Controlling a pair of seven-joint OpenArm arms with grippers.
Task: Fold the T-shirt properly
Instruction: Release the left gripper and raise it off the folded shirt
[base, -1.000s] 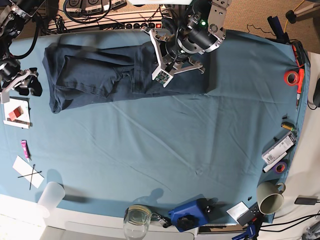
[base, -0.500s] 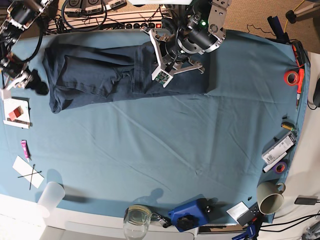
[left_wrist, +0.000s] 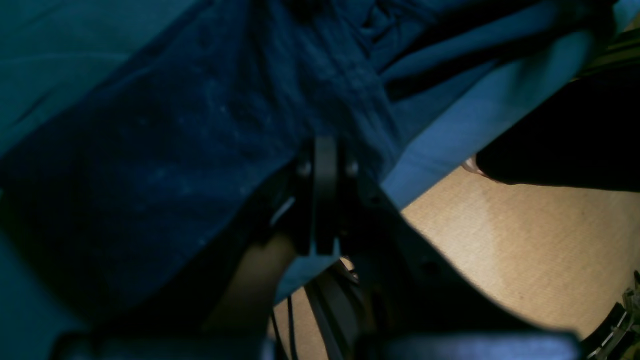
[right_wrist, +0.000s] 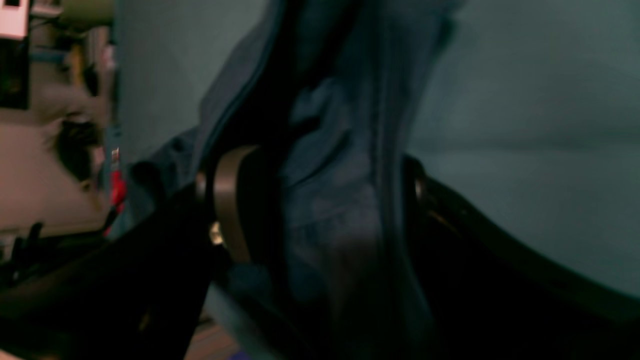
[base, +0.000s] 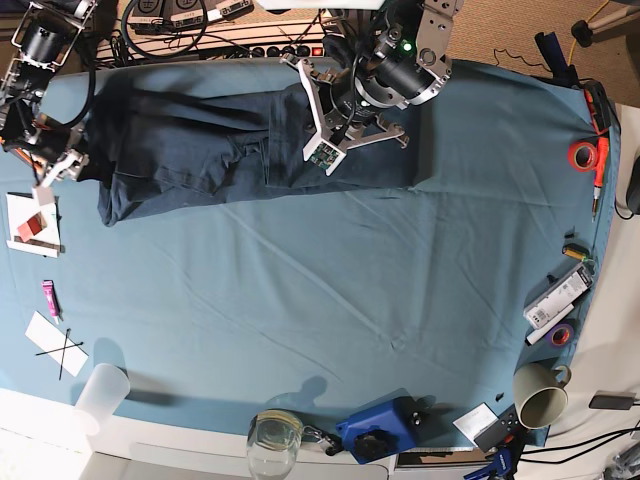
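Observation:
The dark navy T-shirt (base: 200, 150) lies crumpled along the far edge of the teal tablecloth (base: 350, 290). My left gripper (base: 350, 95) sits over its right half. In the left wrist view the left gripper (left_wrist: 325, 165) is shut, held empty above the T-shirt (left_wrist: 175, 150) beside the table edge. My right gripper (base: 65, 160) is at the shirt's left end. The right wrist view shows the right gripper (right_wrist: 325, 200) open wide, with bunched T-shirt (right_wrist: 340, 165) cloth lying between its fingers (right_wrist: 230, 215).
A red tape roll (base: 583, 155), markers (base: 560, 300) and a mug (base: 540, 395) line the right edge. A glass (base: 275, 435), a blue device (base: 380, 428) and a plastic cup (base: 103, 395) stand along the front. A red-and-white card (base: 35, 225) and marked paper (base: 55, 345) lie at left.
My right arm has moved down and toward the shirt's left end, so its open fingers now straddle the cloth. The left arm has stayed where it was.

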